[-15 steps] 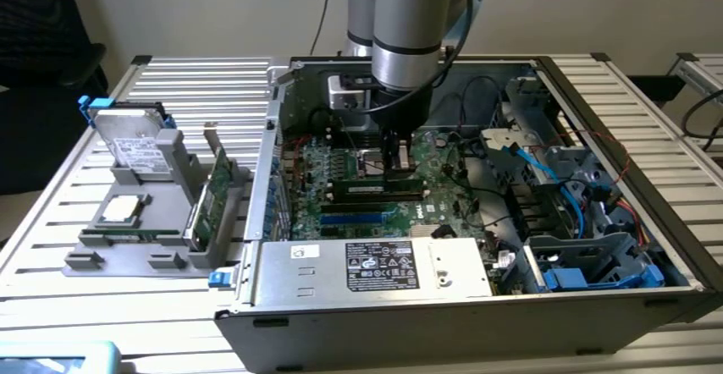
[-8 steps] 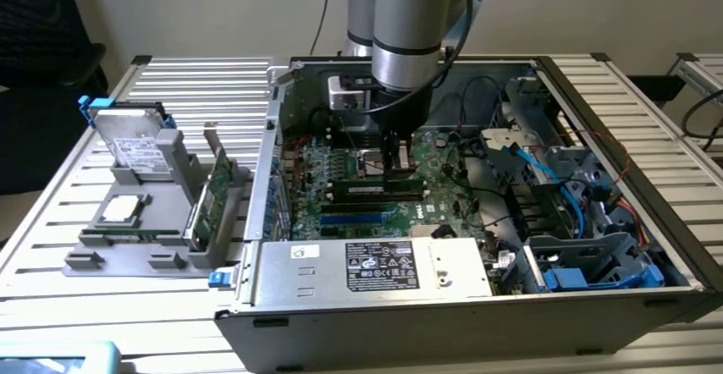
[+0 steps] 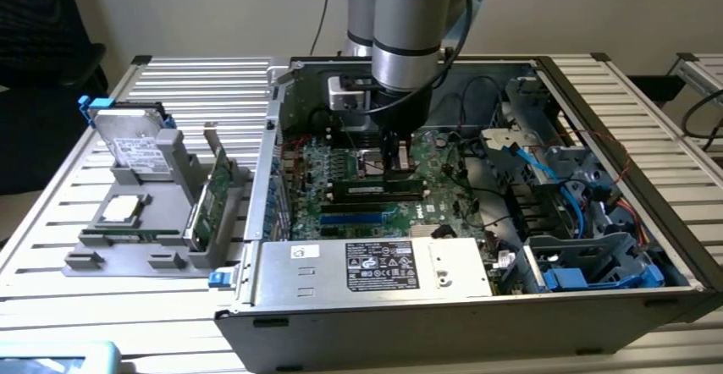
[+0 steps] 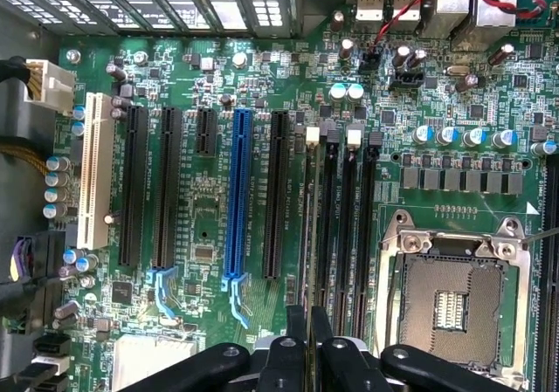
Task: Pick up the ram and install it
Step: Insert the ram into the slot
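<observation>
Ram (image 3: 378, 189) edge-down in pincer (image 4: 309, 315), long axis parallel with memory slots (image 4: 348, 226)

Ram (image 3: 378, 189) in mobo (image 3: 334, 171) slot, mobo in case (image 3: 452, 333), rack (image 3: 124, 255) exterior view's left.

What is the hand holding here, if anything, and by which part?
The ram, pinched edge-on between the fingers of the hand by its upper long edge.

One robot arm (image 3: 401, 19). One computer case (image 3: 452, 332). One motherboard (image 4: 262, 60). Two rams (image 3: 378, 189). One power supply (image 3: 373, 264). One blue slot (image 4: 236, 191), one white slot (image 4: 94, 169), four black card slots (image 4: 135, 182). One processor socket (image 4: 450, 300). On counter (image 3: 192, 78): one hard drive (image 3: 135, 150), one expansion card (image 3: 212, 196), one grey holder (image 3: 124, 260).
</observation>
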Motion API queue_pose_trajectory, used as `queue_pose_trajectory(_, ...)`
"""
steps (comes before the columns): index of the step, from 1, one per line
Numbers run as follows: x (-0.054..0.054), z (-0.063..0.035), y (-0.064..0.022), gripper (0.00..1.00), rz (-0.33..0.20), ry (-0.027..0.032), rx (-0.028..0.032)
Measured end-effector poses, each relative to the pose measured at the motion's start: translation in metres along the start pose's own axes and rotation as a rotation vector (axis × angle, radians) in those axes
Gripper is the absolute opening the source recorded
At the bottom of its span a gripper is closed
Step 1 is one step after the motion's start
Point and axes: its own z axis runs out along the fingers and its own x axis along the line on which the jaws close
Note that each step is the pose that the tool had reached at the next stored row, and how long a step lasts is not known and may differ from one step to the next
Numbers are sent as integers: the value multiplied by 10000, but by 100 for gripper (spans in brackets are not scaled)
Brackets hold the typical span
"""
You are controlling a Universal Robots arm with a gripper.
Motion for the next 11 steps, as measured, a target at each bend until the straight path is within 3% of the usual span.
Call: queue_pose_trajectory(11, -2, 18, 0, 14, 1, 1, 0)
